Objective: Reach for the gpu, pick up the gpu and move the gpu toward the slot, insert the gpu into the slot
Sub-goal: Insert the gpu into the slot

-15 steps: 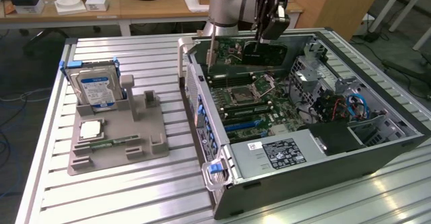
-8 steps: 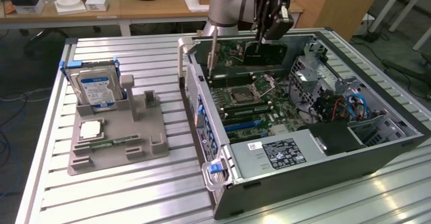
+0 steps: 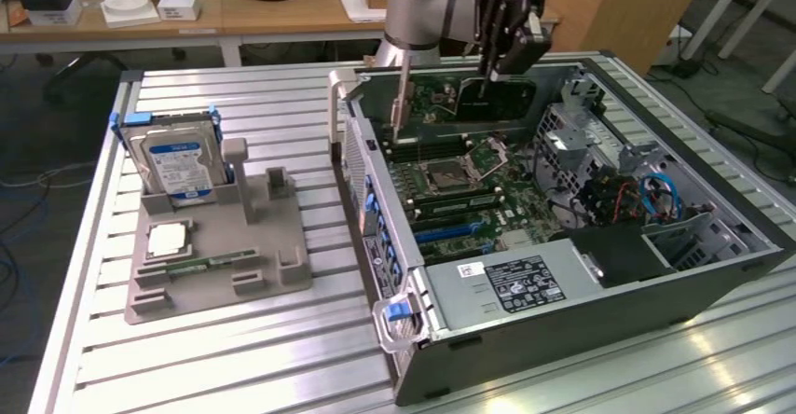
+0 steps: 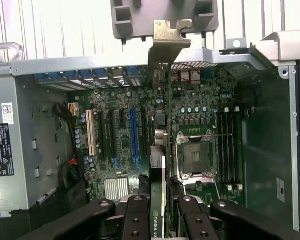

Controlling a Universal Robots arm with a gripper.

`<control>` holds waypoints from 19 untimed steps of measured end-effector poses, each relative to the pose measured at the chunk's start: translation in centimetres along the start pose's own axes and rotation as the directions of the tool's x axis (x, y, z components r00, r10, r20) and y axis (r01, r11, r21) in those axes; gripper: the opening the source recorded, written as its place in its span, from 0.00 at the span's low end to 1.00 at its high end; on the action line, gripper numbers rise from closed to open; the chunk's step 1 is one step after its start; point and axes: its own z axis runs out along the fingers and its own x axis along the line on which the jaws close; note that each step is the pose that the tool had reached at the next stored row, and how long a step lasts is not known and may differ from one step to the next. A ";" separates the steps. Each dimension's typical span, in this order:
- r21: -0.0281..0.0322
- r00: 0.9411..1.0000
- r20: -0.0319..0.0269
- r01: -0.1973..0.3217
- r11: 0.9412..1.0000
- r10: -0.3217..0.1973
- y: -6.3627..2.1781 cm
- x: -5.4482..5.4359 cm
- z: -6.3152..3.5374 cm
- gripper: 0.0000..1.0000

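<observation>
My gripper point(image 3: 502, 60) is shut on the gpu point(image 3: 487, 97), a thin dark card held on edge over the far end of the open computer case point(image 3: 373, 200). The card's silver end bracket point(image 3: 400, 106) hangs toward the case's side wall. In the wrist view the gpu point(image 4: 163, 150) runs edge-on away from my gripper point(image 4: 165, 222), with its bracket point(image 4: 169, 37) at the case rim. It hovers above the motherboard, between the blue slot point(image 4: 134, 135) and the CPU socket point(image 4: 195, 157). The blue slot point(image 3: 454, 230) lies nearer the power supply and is bare.
A grey fixture point(image 3: 218, 255) on the slatted table holds the blue-labelled hard drive point(image 3: 178, 158) upright and a square CPU chip point(image 3: 168, 240). Inside the case are the power supply point(image 3: 516, 283), drive cage and cables point(image 3: 647, 200). A desk stands behind.
</observation>
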 end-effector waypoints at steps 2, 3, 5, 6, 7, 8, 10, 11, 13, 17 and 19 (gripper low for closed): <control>0.000 1.000 0.000 0.000 1.000 0.000 -0.29 0.0 0.05 0.26; 0.000 1.000 0.000 0.000 1.000 0.000 -0.39 0.0 0.07 0.26; 0.004 1.000 0.000 0.000 1.000 0.000 -0.52 -0.1 0.10 0.26; 0.006 1.000 0.000 0.000 1.000 0.000 -0.57 -0.1 0.11 0.26; 0.009 1.000 0.001 0.000 1.000 0.000 -0.62 -0.1 0.14 0.26; 0.011 1.000 0.001 0.000 1.000 0.000 -0.66 -0.1 0.16 0.26; 0.017 1.000 0.001 0.000 1.000 0.000 -0.74 -0.1 0.20 0.26; 0.021 1.000 0.001 0.000 1.000 0.000 -0.77 -0.1 0.22 0.26; 0.034 1.000 0.003 0.000 0.999 0.000 -0.81 -0.1 0.26 0.26; 0.044 1.000 0.004 0.000 0.999 0.000 -0.85 -0.1 0.43 0.26; 0.046 1.000 0.004 -0.001 0.999 0.000 -0.84 -0.1 0.76 0.26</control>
